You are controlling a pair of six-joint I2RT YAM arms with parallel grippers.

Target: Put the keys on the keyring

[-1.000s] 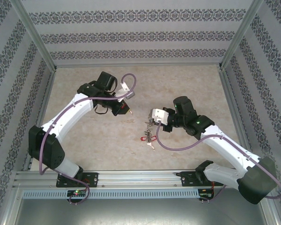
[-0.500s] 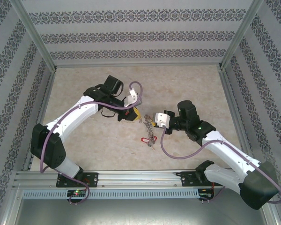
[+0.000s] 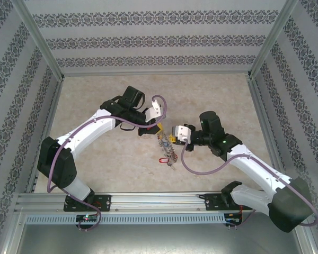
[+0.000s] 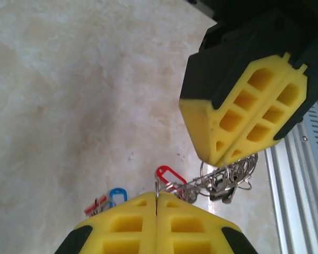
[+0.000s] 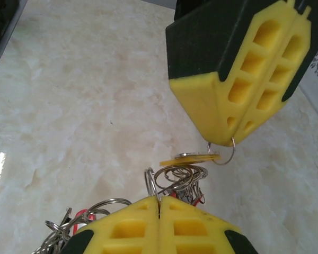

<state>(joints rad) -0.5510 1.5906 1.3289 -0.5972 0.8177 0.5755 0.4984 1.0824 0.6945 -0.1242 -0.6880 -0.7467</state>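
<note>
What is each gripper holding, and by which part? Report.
Left gripper pinches the yellow-tagged key by its small ring; right gripper pinches the keyring by a wire loop.

This is a robot lab cell (aluminium frame (image 3: 159,201), patterned walls (image 3: 159,39)).

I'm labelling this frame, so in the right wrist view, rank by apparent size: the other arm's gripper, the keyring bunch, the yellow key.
1. left gripper, largest by far.
2. keyring bunch, partly hidden.
3. yellow key, seen edge-on, so it looks thin.
</note>
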